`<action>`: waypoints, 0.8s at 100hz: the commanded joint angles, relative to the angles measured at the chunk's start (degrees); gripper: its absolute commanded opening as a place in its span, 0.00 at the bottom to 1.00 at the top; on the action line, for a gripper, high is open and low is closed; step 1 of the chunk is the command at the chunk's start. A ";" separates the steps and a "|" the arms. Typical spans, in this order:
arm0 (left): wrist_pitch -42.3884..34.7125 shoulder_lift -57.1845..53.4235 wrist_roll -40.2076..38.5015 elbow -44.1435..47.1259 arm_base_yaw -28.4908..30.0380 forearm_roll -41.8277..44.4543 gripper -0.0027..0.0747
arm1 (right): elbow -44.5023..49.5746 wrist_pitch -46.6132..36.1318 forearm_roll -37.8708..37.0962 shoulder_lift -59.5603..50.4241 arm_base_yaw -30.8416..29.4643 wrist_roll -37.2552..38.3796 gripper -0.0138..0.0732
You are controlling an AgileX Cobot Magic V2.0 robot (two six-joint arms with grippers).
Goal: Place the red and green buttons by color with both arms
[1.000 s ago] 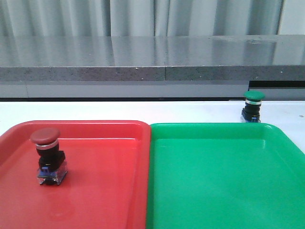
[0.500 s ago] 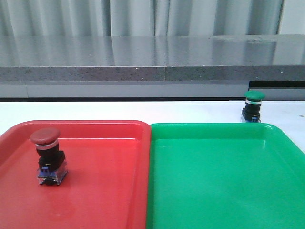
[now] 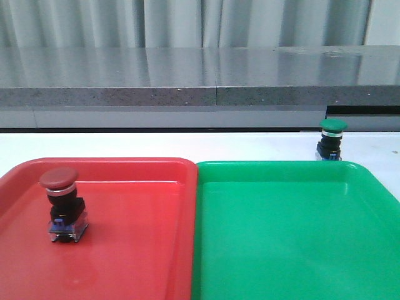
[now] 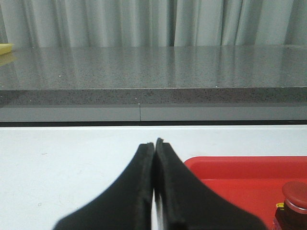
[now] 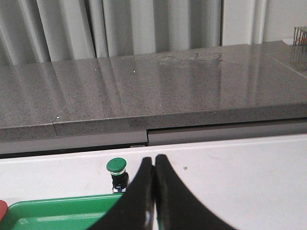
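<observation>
While the red button (image 3: pixel 62 203) stands upright inside the red tray (image 3: pixel 137 250), toward that tray's far-left part, the green button (image 3: pixel 331 139) stands upright on the white table (image 3: pixel 187 145), just beyond the far right corner of the green tray (image 3: pixel 294 237) and outside its rim. The two trays lie side by side with their rims touching, the red tray left of the green tray. Seen from its wrist camera, the left gripper (image 4: pixel 154 146) has its two black fingers pressed together with nothing between them, the red tray's corner beside it. The right gripper (image 5: pixel 154 160) is likewise closed and empty, with the green button near it on the table, apart from the fingers.
</observation>
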 commanded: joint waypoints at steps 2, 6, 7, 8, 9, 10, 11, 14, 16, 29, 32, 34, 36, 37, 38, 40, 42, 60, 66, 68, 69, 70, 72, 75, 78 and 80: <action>-4.16 -1.80 -0.69 0.73 0.09 -0.50 0.01 | -5.28 -3.12 -0.03 6.67 -0.04 -0.10 0.08; -4.16 -1.80 -0.69 0.73 0.09 -0.50 0.01 | -6.67 -3.12 -0.03 8.87 -0.04 -0.10 0.08; -4.16 -1.80 -0.69 0.73 0.09 -0.50 0.01 | -7.11 -3.12 -0.03 9.75 -0.04 -0.10 0.08; -4.16 -1.80 -0.69 0.73 0.09 -0.50 0.01 | -7.31 -3.12 -0.03 10.18 -0.04 -0.10 0.08; -4.16 -1.80 -0.69 0.73 0.09 -0.50 0.01 | -7.50 -3.12 -0.03 11.06 -0.04 -0.10 0.08; -4.16 -1.80 -0.69 0.73 0.09 -0.50 0.01 | -7.88 -3.12 -0.03 11.50 -0.04 -0.10 0.08; -4.16 -1.80 -0.69 0.73 0.09 -0.50 0.01 | -8.07 -3.12 -0.03 11.95 -0.04 -0.10 0.08; -4.16 -1.80 -0.69 0.73 0.09 -0.50 0.01 | -8.93 -3.12 -0.03 14.11 -0.04 -0.10 0.08; -4.16 -1.80 -0.69 0.73 0.09 -0.50 0.01 | -9.25 -3.12 -0.03 15.38 -0.04 -0.10 0.08; -4.16 -1.80 -0.69 0.73 0.09 -0.50 0.01 | -11.45 -2.49 -0.72 22.52 0.01 -0.10 0.08; -4.16 -1.80 -0.69 0.73 0.09 -0.50 0.01 | -11.88 -3.03 -0.95 24.07 0.01 -0.10 0.08; -4.16 -1.80 -0.69 0.73 0.09 -0.50 0.01 | -12.23 -3.57 -0.96 25.24 0.01 -0.10 0.08; -4.16 -1.80 -0.69 0.73 0.09 -0.50 0.01 | -12.54 -3.95 -0.96 26.47 0.01 -0.10 0.08; -4.16 -1.80 -0.69 0.73 0.09 -0.50 0.01 | -12.67 -4.37 -0.96 27.29 0.01 -0.10 0.08; -4.16 -1.80 -0.69 0.73 0.09 -0.50 0.01 | -12.92 -4.54 -0.89 27.70 0.01 -0.10 0.08; -4.16 -1.80 -0.69 0.73 0.09 -0.50 0.01 | -13.28 -5.08 -0.89 28.91 0.01 -0.04 0.08; -4.16 -1.80 -0.69 0.73 0.09 -0.50 0.01 | -13.67 -5.46 -0.89 30.10 0.01 -0.04 0.08; -4.16 -1.80 -0.69 0.73 0.09 -0.50 0.01 | -18.55 -3.52 -0.81 39.17 0.01 -0.04 0.08; -4.16 -1.80 -0.69 0.73 0.09 -0.50 0.01 | -20.96 -1.42 -0.76 42.54 0.06 -0.04 0.09; -4.16 -1.80 -0.69 0.73 0.09 -0.50 0.01 | -21.85 -0.45 -0.64 43.72 0.16 -0.04 0.09; -4.16 -1.80 -0.69 0.73 0.09 -0.50 0.01 | -22.16 0.21 -0.64 44.11 0.29 -0.04 0.09; -4.16 -1.80 -0.69 0.73 0.09 -0.50 0.01 | -22.76 0.53 -0.64 44.90 0.38 -0.04 0.09; -4.16 -1.80 -0.69 0.73 0.09 -0.50 0.01 | -23.37 1.58 -0.64 45.70 0.69 -0.04 0.09; -4.16 -1.80 -0.69 0.73 0.09 -0.50 0.01 | -24.92 2.97 -0.64 47.71 1.21 -0.04 0.11; -4.16 -1.80 -0.69 0.73 0.09 -0.50 0.01 | -26.21 4.32 -0.64 49.33 1.77 -0.04 0.14; -4.16 -1.80 -0.69 0.73 0.09 -0.50 0.01 | -27.19 5.44 -0.64 50.54 2.19 -0.04 0.16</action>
